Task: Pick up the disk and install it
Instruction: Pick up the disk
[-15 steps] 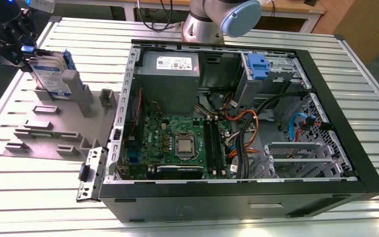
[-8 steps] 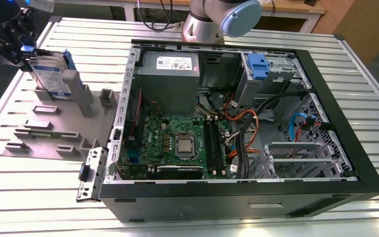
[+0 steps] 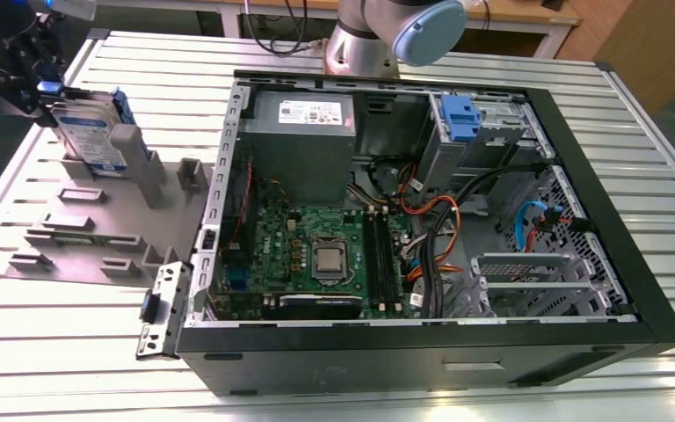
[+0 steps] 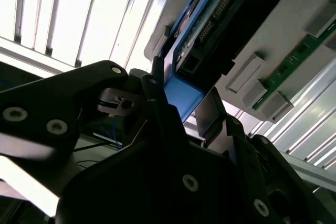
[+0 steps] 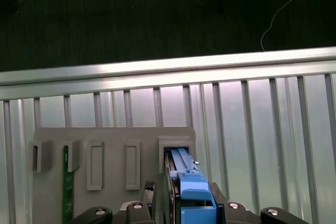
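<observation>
The disk (image 3: 85, 132), a silver drive with a blue-and-white label in a blue carrier frame, stands on edge in a slot of the grey holder plate (image 3: 91, 229) at the exterior view's left. My gripper (image 3: 31, 86) is at the disk's upper end. In the second wrist view the gripper (image 4: 184, 103) has a dark finger on each side of the blue frame (image 4: 181, 95), not closed on it. The first wrist view has the disk (image 5: 186, 174) running from the gripper (image 5: 191, 205) down into the holder's slot (image 5: 176, 145).
The open computer case (image 3: 619, 220) lies on the slatted aluminium table (image 3: 68, 352), with a blue clip (image 3: 460, 119) in its drive bay and a grey power supply (image 3: 302, 132). A green memory stick (image 5: 65, 182) sits in another holder slot. The arm's base (image 3: 367, 40) stands behind the case.
</observation>
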Tool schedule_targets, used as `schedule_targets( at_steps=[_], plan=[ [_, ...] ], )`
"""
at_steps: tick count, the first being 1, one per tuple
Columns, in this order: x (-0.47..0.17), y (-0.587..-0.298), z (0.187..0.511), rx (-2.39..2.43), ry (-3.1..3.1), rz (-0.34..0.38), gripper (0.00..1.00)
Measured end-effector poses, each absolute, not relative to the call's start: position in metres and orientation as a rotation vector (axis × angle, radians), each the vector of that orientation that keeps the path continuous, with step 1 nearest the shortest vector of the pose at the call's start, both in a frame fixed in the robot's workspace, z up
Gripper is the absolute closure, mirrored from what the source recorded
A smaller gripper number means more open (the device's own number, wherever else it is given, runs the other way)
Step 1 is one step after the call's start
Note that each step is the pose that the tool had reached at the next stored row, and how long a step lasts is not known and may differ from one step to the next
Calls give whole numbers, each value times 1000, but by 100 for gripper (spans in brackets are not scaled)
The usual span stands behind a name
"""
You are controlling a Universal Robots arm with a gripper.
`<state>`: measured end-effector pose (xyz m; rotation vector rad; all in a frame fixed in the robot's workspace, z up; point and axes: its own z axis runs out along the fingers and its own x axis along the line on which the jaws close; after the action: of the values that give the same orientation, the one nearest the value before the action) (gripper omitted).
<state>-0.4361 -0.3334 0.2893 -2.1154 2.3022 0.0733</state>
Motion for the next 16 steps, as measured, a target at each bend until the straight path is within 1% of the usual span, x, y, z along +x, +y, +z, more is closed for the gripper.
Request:
schedule_targets(
  at_steps=[9,16],
  plan=[
    [-436,-333,289,-2144,2276,74,50],
    [-434,-333,288,-2034,2373,72,50]
  ],
)
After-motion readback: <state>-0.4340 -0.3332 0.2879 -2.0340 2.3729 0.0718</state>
